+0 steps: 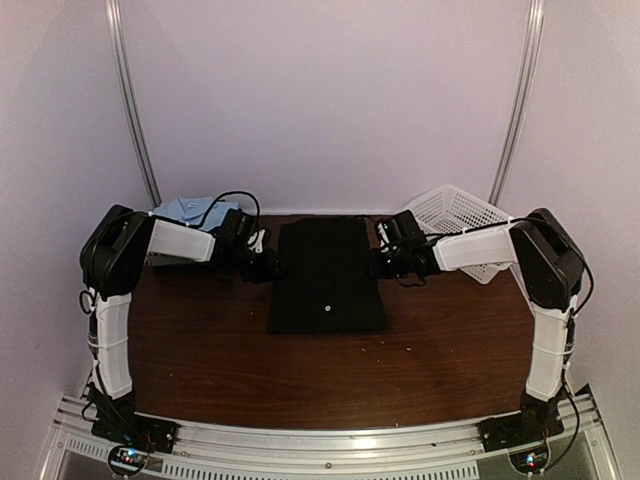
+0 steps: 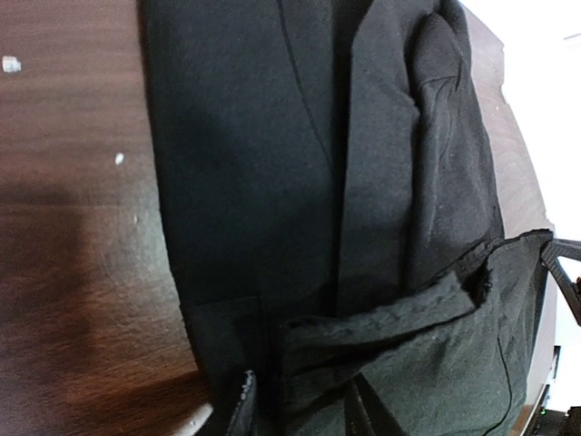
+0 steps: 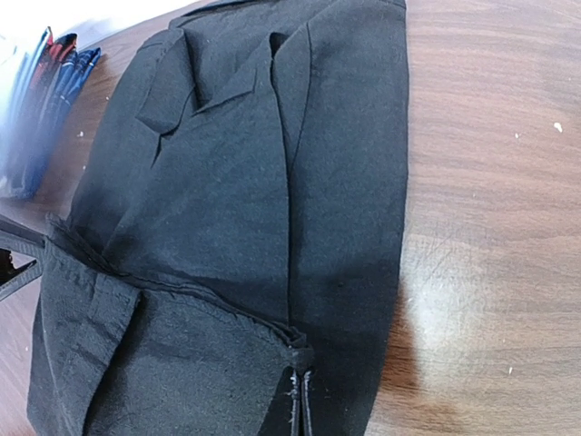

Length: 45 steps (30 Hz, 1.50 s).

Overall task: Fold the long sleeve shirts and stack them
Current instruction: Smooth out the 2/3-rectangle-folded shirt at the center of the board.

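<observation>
One black shirt (image 1: 325, 280) between left gripper (image 1: 270, 267), right gripper (image 1: 378, 264)

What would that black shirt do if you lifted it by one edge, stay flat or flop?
Probably floppy: the black shirt sags and creases where the right gripper pinches its edge. Likely light: a small pinch raises the hem. Pushed, it may bunch rather than slide whole.

Open table (image 1: 200, 350) before the black shirt (image 1: 327, 275) (basket (image 1: 455, 215) crowds far right)
</observation>
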Tool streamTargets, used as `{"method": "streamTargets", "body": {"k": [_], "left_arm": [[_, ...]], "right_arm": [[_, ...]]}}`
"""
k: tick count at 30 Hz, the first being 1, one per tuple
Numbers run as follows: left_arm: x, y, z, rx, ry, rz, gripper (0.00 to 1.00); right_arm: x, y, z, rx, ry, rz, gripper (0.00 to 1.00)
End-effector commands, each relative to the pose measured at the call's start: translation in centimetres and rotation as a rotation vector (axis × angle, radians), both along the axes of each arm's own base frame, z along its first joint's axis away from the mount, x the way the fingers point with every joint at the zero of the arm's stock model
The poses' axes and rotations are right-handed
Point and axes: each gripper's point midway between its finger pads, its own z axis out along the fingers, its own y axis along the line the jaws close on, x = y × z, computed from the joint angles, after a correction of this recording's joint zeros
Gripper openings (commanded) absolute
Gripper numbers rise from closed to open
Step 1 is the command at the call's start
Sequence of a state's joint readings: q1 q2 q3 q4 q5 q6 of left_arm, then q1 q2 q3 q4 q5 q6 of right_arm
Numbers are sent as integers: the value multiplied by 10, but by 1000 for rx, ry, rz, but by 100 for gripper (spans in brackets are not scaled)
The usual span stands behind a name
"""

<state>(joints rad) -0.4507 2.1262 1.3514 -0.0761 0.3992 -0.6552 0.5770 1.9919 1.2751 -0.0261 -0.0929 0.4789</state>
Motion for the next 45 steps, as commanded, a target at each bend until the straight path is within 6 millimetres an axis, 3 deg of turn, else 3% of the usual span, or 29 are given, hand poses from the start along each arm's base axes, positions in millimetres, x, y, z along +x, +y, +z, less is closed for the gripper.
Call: {"method": "streamTargets", "body": {"k": [1, 7, 17, 27, 29, 32, 35, 40, 45], "left_arm": [[0, -4, -6, -37, 6, -15, 28], [-5, -6, 2, -72, 15, -10, 0], [-6, 12, 30, -45, -66, 66, 0], [-8, 14, 7, 5, -9, 64, 0], [-7, 16, 4, 22, 1, 65, 10], [-5, 19, 6, 53, 2, 71, 27], [-2, 23, 16, 84, -16, 79, 35], [-3, 35, 43, 120, -65, 107, 39], [-14, 32, 69, 88, -96, 92, 38]], "right_arm": [[3, -6, 7, 15, -21, -27, 0], [5, -7, 14, 29, -47, -35, 0], [3, -22, 20, 29, -87, -95, 0], [7, -15, 6, 17, -51, -58, 0], [7, -15, 4, 5, -38, -50, 2], [7, -17, 10, -16, -35, -55, 21], [5, -26, 21, -51, -40, -77, 26], [-5, -35, 42, -109, -67, -92, 30], [-36, 2, 50, -91, -67, 10, 27]]}}
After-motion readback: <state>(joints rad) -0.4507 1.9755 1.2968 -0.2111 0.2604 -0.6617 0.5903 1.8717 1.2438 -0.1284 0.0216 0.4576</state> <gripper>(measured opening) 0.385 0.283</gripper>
